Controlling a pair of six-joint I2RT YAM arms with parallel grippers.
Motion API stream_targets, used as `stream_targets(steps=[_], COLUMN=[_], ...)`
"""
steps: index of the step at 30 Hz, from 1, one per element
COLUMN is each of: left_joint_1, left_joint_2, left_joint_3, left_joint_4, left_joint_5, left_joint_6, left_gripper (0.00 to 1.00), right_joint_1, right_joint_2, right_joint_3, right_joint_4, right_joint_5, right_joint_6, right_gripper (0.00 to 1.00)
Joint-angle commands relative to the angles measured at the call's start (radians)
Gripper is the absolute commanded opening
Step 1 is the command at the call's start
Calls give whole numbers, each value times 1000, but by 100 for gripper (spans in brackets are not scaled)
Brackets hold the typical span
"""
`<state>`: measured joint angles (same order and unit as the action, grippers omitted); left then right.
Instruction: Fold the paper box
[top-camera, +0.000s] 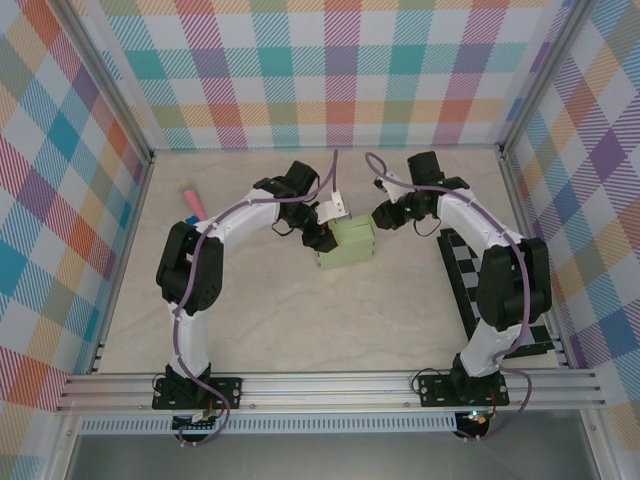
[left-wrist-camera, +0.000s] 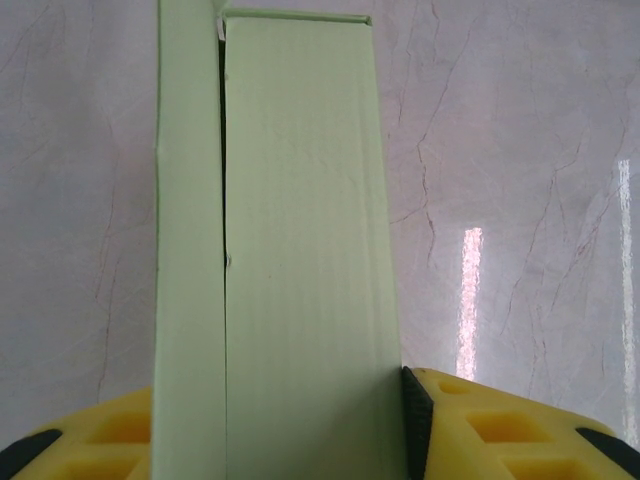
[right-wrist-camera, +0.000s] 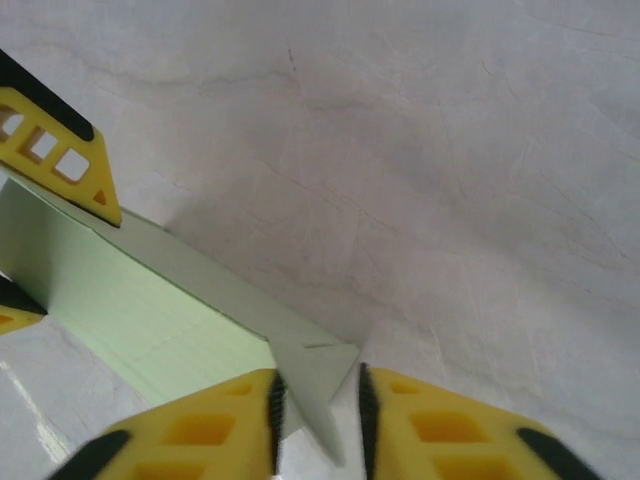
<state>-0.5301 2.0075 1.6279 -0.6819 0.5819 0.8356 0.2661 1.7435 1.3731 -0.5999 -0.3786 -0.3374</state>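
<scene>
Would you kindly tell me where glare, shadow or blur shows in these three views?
Left wrist view: two bright vertical glare streaks on the glossy table, while the paper box is sharp. Right wrist view: a soft shadow on the table beside the box, glare at lower left. Top external view: even light, only faint shadows.

Marbled table (top-camera: 250, 330) bears the paper box (top-camera: 350, 245) (mid-table); pink-blue stick (top-camera: 190, 200) far-left; checkered board (top-camera: 458, 265) right.

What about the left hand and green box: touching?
Touching: in the left wrist view the left hand straddles the paper box, one black pad flush against its side.
</scene>
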Motion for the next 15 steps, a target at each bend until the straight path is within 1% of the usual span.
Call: stream_targets(steps=[1, 3, 4, 8, 10, 13, 15], left_joint_1=[-8, -7, -4, 2, 2, 2, 3], left_joint_2=[22, 24, 25, 21, 22, 23, 20], left_joint_3=[23, 25, 25, 27, 33, 38, 34], left_joint_4=[-40, -39, -29, -7, -8, -11, -10], left_joint_5=[4, 2, 5, 29, 29, 26, 23], left_joint_6=[19, 15, 0, -29, -35, -37, -37], left_gripper=[47, 47, 47, 47, 47, 47, 47], right_joint_1=[11, 14, 16, 42, 60, 84, 90], right_joint_2=[8, 7, 4, 5, 13, 9, 4], right_joint_3=[34, 34, 35, 58, 74, 70, 56], right_joint_4=[-8, -15, -20, -60, -75, -87, -79], right_joint_5=[-37, -40, -36, 9, 53, 125, 134], right_joint_6=[-8, -2, 1, 32, 81, 164, 206], right_gripper=[18, 15, 15, 12, 8, 8, 8])
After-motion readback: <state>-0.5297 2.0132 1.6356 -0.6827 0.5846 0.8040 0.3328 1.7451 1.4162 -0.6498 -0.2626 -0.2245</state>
